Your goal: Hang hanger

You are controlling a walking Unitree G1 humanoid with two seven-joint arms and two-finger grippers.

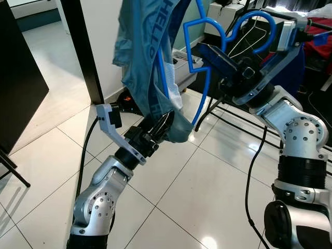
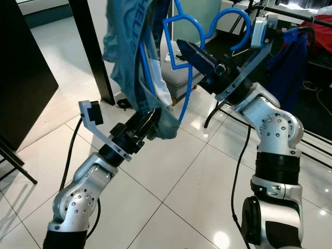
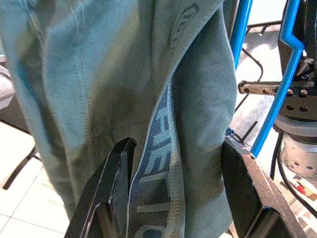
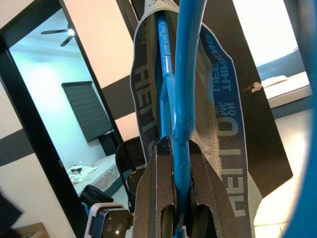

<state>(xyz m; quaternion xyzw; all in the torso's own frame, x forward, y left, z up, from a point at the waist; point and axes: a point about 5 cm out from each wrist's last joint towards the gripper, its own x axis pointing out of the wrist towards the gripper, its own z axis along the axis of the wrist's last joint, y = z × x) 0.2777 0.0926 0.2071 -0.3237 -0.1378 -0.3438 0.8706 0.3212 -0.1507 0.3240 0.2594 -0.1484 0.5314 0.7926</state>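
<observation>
The right gripper [image 2: 182, 49] pinches the blue hanger [image 2: 182, 83] just below its hook, holding it high beside the black drying rack [image 1: 244, 124] — ready to hook on. The left gripper [image 1: 162, 126], fingers spread around the garment [image 1: 148, 67], steadies its hem.

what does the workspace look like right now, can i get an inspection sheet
surface: white tiled floor, glossy, with light reflections.
job's things: blue hanger held up, a teal garment with a lettered band draped over it.
clutter: grey padded seat on the floor behind the garment.
hands: right hand shut on the hanger's blue bar; left hand open, its fingers either side of the garment's lower part.
cables: black cable along the left arm, another by the right arm.
surroundings: black rack behind the right arm, red cloth on it; dark pillar on the left.
</observation>
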